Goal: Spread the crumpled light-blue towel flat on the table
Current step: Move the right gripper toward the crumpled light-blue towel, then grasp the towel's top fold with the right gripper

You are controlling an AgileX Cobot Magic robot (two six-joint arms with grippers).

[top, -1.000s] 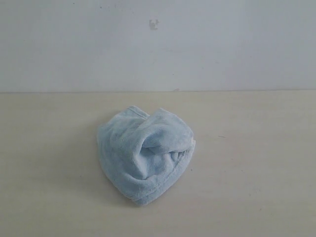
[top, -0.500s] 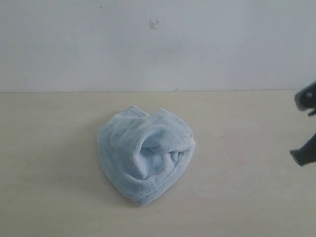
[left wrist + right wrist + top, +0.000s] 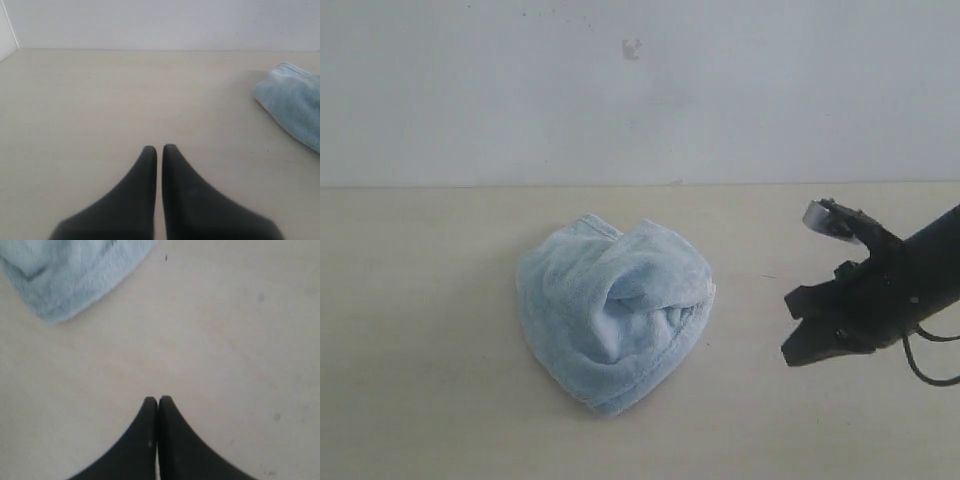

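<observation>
The towel [image 3: 615,315] is seen bunched at the middle of the table [image 3: 420,400], left of the right gripper [image 3: 798,328], whose fingers are pressed together. The left gripper [image 3: 159,147], likewise closed, is judged farther off.

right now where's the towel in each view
Exterior: the towel lies crumpled near the middle of the table.
Left wrist: partly in frame, ahead of the shut left gripper, off to one side.
Right wrist: partly in frame, ahead of the shut right gripper, off to one side.
Shared landmark: the beige table under it.
</observation>
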